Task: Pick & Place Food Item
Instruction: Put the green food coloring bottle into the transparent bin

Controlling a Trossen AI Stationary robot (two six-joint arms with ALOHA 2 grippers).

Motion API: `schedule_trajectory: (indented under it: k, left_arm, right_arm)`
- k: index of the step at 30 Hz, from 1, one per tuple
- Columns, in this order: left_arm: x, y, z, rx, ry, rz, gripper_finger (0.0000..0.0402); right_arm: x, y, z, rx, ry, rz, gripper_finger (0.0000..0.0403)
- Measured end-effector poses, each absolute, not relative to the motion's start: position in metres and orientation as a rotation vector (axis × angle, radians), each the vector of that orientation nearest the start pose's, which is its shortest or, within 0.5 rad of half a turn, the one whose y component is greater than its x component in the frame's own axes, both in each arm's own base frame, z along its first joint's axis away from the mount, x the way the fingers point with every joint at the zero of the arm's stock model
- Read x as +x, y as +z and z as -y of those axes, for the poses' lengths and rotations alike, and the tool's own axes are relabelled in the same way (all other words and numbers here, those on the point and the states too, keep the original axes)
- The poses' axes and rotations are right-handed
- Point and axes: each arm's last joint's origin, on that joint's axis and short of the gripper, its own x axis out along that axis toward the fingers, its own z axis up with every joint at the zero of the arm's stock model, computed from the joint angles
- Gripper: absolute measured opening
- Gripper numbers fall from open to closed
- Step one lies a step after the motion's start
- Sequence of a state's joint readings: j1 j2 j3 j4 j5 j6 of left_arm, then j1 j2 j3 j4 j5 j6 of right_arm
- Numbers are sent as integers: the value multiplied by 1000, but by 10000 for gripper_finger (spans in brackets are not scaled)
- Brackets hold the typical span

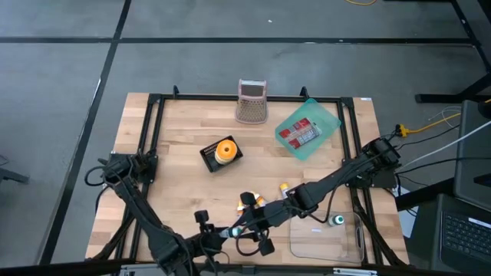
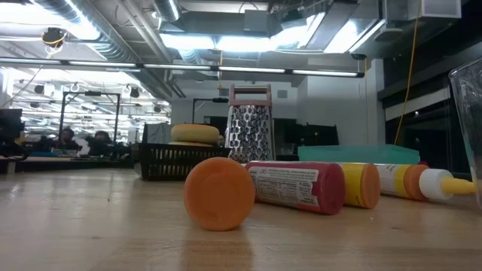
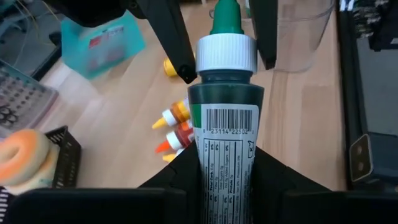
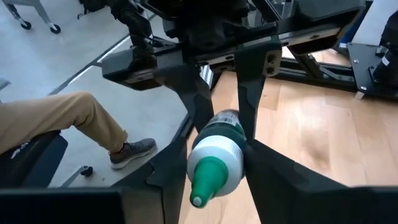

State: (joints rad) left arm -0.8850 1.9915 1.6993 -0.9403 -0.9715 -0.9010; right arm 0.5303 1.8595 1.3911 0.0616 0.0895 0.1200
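Note:
A green tube (image 3: pixel 227 118) with a white cap and a green nozzle hangs above the table's near edge, between my two grippers (image 1: pixel 239 228). My left gripper (image 3: pixel 227 165) is shut on its barcoded body. My right gripper (image 4: pixel 217 149) is open, with one finger on each side of the white cap (image 4: pixel 214 155), and the nozzle points toward it. Several small sauce bottles (image 1: pixel 257 201) lie on the wood just beyond. A bagel (image 1: pixel 225 150) sits in a black basket (image 1: pixel 209 157). My left gripper pinches the tube's labelled body (image 3: pixel 227 146), below the white cap, between its two fingers (image 4: pixel 200 106). The fingers lie across the tube. The tube is lifted clear of the table, its nozzle end pointing away from my left gripper toward the right one.
A metal grater (image 1: pixel 252 101) stands at the far edge. To its right lies a teal tray (image 1: pixel 326 123) with red packets. A clear container (image 1: pixel 326 239) is at the near right. In the low view, an orange-ended roll (image 2: pixel 220 193) and a red tube (image 2: pixel 294 187) lie on the table.

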Motion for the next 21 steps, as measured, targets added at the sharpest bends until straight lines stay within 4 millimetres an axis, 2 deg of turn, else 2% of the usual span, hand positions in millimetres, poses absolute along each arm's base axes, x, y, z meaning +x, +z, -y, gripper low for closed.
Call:
schedule_trajectory:
  k: [6,14,21]
  left_arm:
    - [273,251,300,137,392,-605,84]
    - [262,251,305,143,395,-595,84]
    - [264,251,303,143,409,-583,84]
  right_arm:
    - [371,262,-215,-6,407,-416,149]
    - [369,260,-216,-13,434,-454,161]
    - [369,261,-216,-7,440,-439,170]
